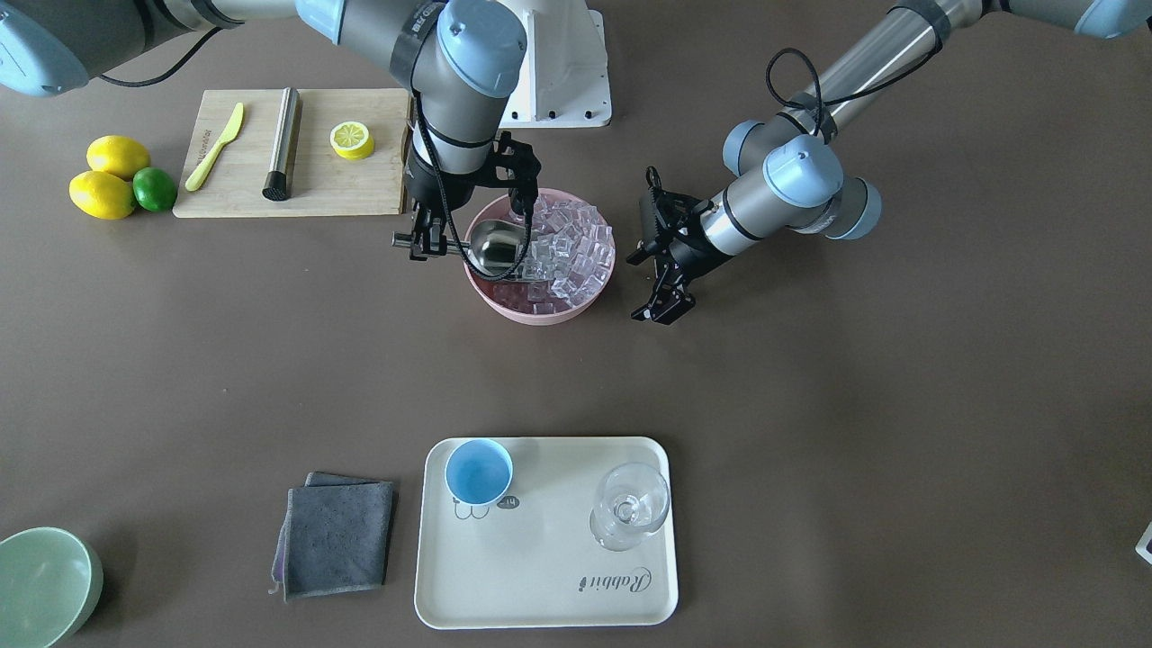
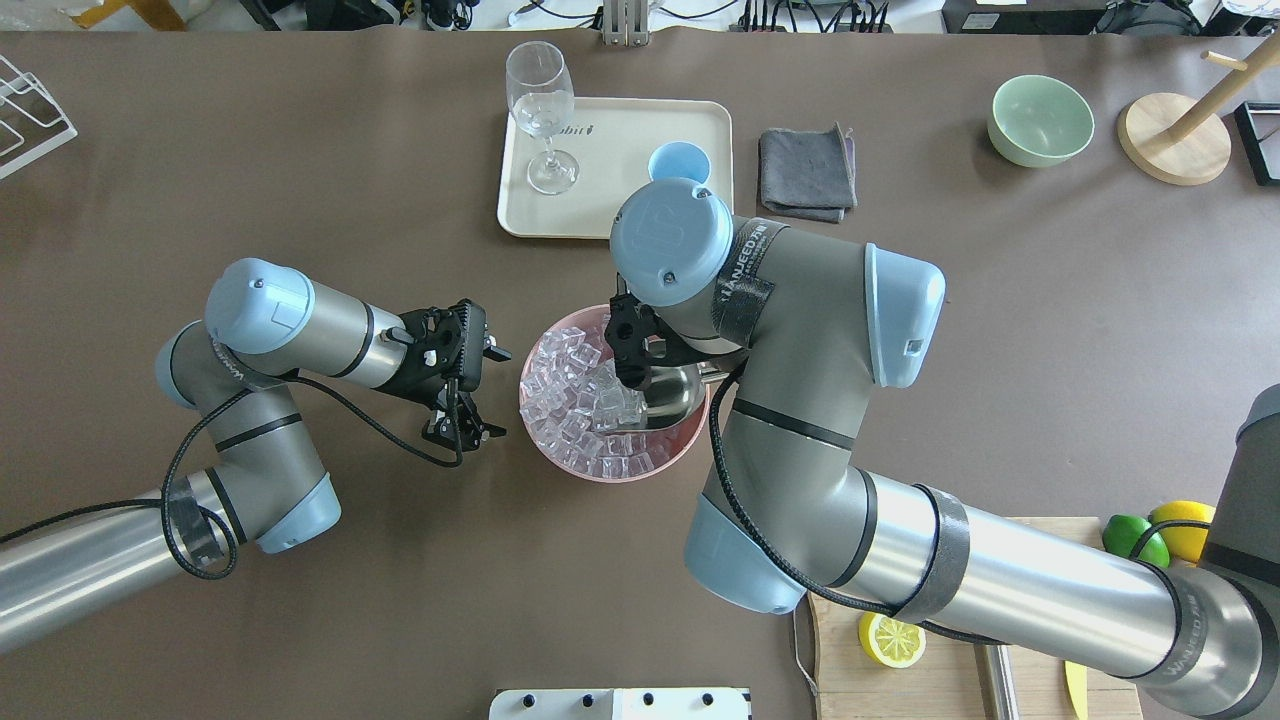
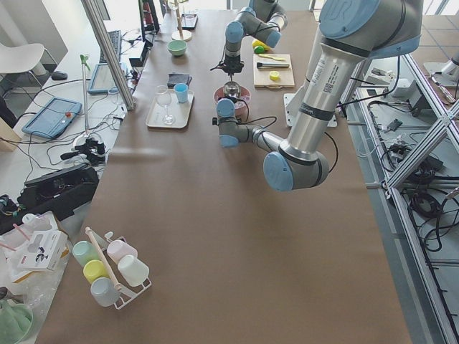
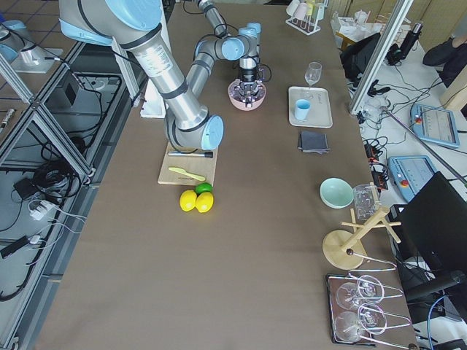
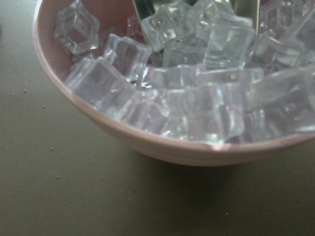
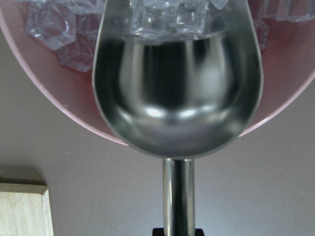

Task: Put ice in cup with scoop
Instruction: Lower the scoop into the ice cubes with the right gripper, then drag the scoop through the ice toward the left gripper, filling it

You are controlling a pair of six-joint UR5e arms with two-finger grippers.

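The ice [image 1: 571, 247] fills a pink bowl [image 1: 540, 315] at the table's middle. My right gripper [image 1: 430, 241] is shut on the rod handle of the steel scoop [image 1: 498, 247]. The scoop's trough [image 6: 177, 98] lies tilted inside the bowl with its front edge against the cubes, and its hollow holds some cubes toward the front. My left gripper [image 2: 495, 392] is open and empty, just beside the bowl [image 5: 147, 142]. The light-blue cup [image 1: 478, 471] stands empty on the cream tray [image 1: 540, 576], and it also shows in the overhead view [image 2: 678, 162].
A clear stemmed glass [image 1: 630, 508] stands on the tray too. A grey cloth [image 1: 335, 535] lies beside the tray, with a pale green bowl [image 1: 40, 585] further out. A cutting board [image 1: 297, 180] holds a lemon half, a knife and a steel cylinder. Lemons and a lime [image 1: 155, 190] lie beside it.
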